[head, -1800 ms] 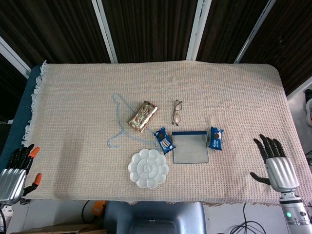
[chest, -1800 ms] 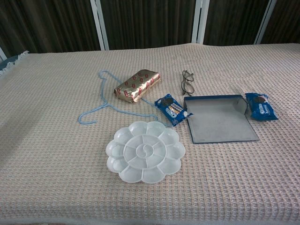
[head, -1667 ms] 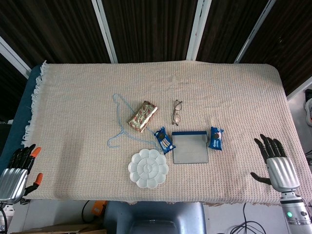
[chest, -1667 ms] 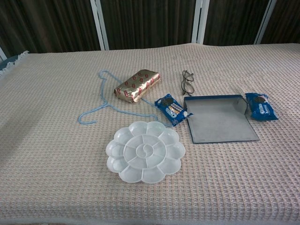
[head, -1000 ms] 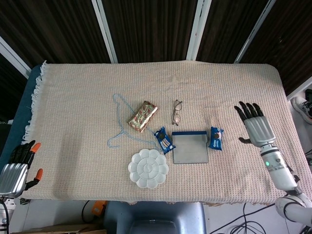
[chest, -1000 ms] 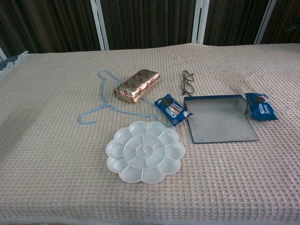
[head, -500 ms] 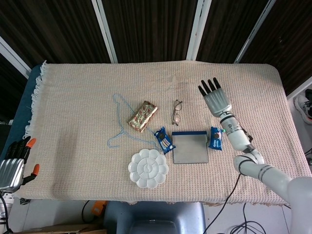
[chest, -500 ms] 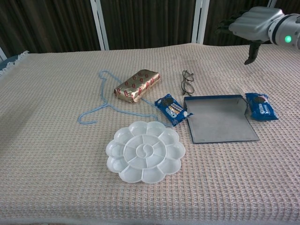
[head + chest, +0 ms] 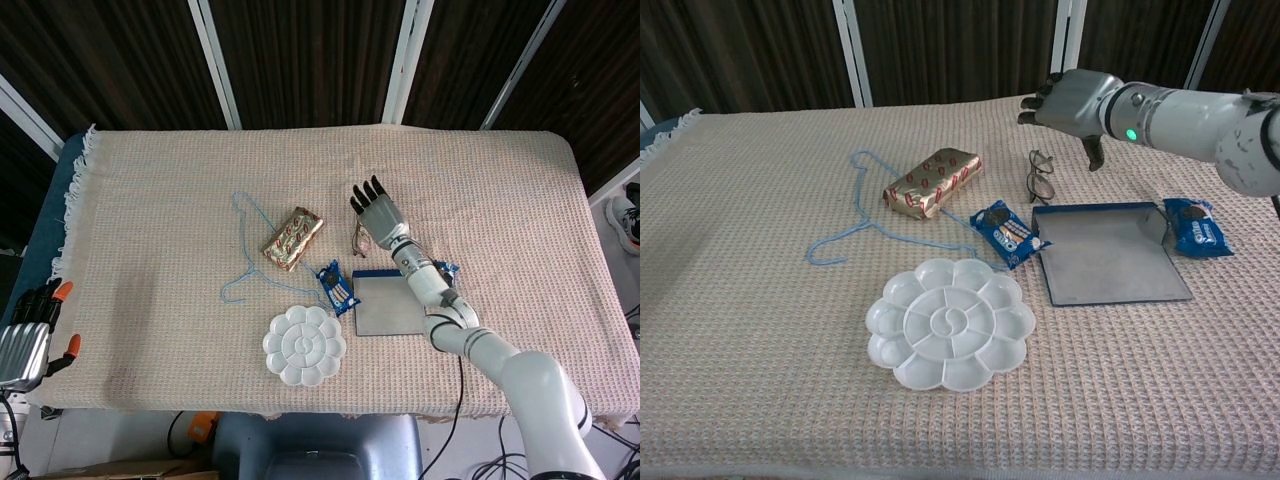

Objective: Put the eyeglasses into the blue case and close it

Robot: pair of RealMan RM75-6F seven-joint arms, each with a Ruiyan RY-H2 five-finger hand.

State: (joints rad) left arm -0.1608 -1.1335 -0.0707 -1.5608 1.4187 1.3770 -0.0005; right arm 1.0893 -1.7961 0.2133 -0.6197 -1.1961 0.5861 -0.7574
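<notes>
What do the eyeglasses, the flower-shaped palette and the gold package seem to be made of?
The eyeglasses look like thin dark metal wire with clear lenses; the frame is very fine. The flower-shaped palette seems to be white plastic with a glossy finish, since its wells shine and look slightly translucent. The gold package looks wrapped in shiny foil or metallic paper with red marks; it reflects light and creases.

A rough, matt, waffle-woven cloth covers the table. The palette is smooth, glossy white plastic. The wrapped packet shines like gold foil. Both snack packs are glossy film. The right hand has a smooth grey metallic shell.
</notes>
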